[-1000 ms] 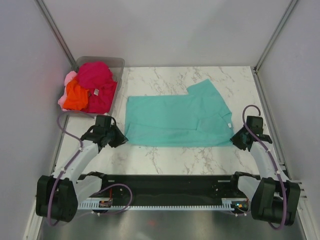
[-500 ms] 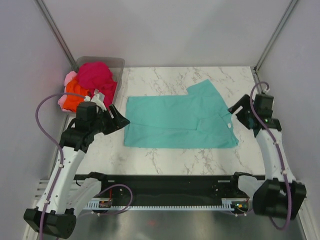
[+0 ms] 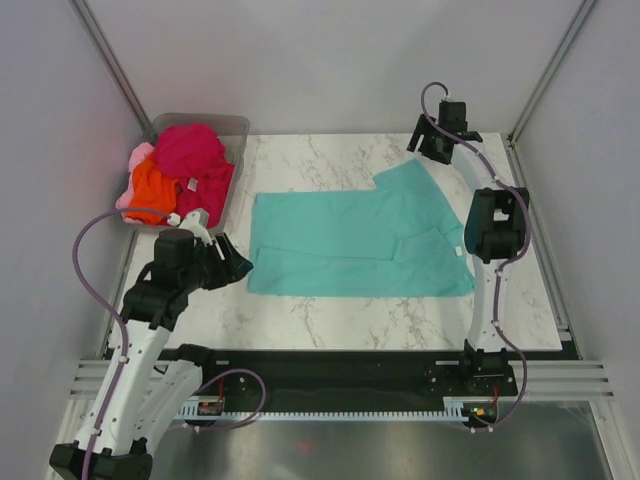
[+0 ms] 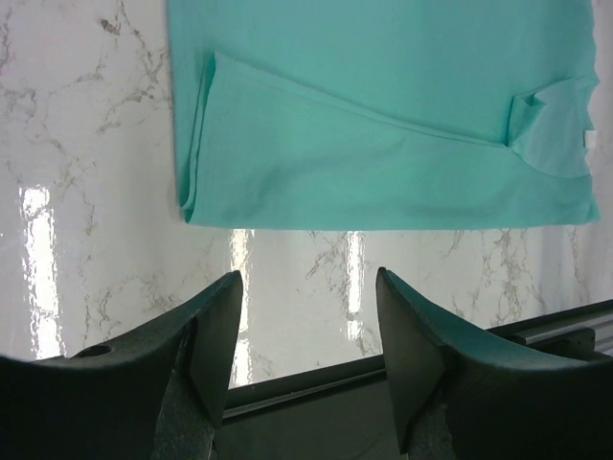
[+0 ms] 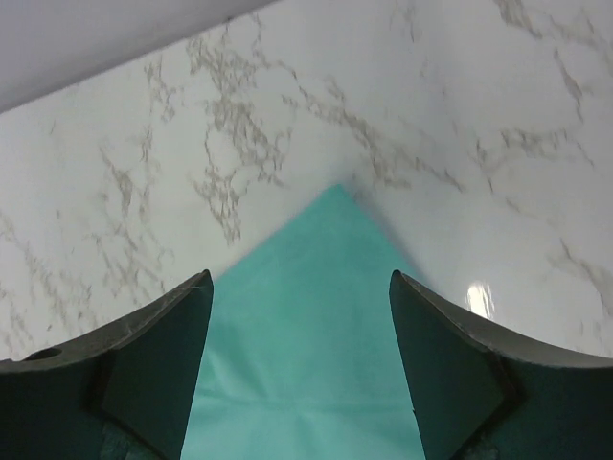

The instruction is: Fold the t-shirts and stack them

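Worktop (image 3: 340,310): teal t-shirt (image 3: 350,240), partly folded.
Left tool (image 4: 305,307): wide, empty, beside near corner.
Right tool (image 5: 300,297): wide, empty, over far corner.
Fold: pinch corners squarely, align edges.

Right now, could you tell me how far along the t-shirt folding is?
Done: the teal t-shirt lies flat on the table, partly folded, one sleeve sticking out. In hand: nothing; left fingers and right fingers are open and empty. Left: the magenta shirt, orange shirt and pink shirt heaped in the clear bin.

Top view high, down on table (image 3: 330,312); wrist views close; all share teal shirt (image 3: 350,240), seemingly opposite corners.
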